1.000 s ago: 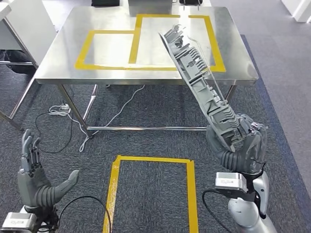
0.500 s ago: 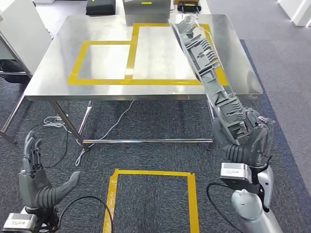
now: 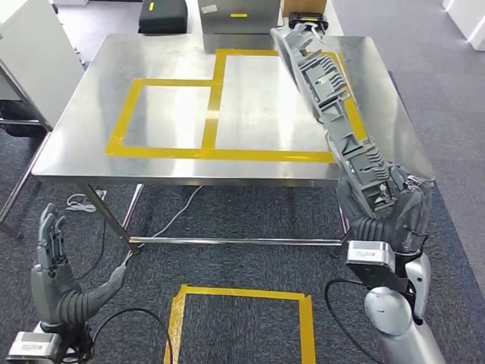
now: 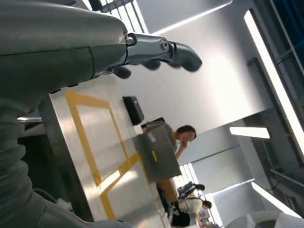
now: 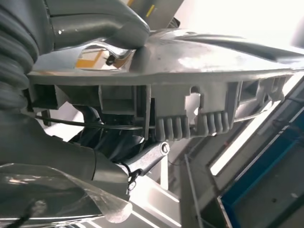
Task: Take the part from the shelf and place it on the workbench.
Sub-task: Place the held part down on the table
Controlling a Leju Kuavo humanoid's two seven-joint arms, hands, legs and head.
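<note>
Right hand: the right hand (image 3: 384, 216) at 4 o'clock in the head view is clamped around the lower end of the part (image 3: 332, 114); in the right wrist view its thumb (image 5: 97, 21) presses on the part's smooth face (image 5: 201, 54) while dark fingers (image 5: 107, 142) curl under the ribbed side.
Part: long, narrow grey plastic moulding, ribbed and full of small box-shaped cells, with toothed clips along one edge; it slants from the hand up toward 12 o'clock, raised above the right side of the workbench (image 3: 86, 98), its far tip over the back edge.
Left hand: the left hand (image 3: 60, 284) at 8 o'clock is empty, fingers upright and apart, thumb out toward 3 o'clock; grey ribbed cover at the wrist.
Workbench: brushed, reflective steel top on thin metal legs, marked with yellow tape (image 3: 214, 110) in two adjoining rectangles.
Floor: dark coarse carpet with a yellow tape square (image 3: 240, 318) at 6 o'clock; white cable (image 3: 171, 216) and black cables trail under the bench.
Beyond: a grey metal box (image 3: 234, 15) and a black case (image 3: 163, 15) at 12 o'clock; in the left wrist view a person (image 4: 181, 137) sits behind the box.
</note>
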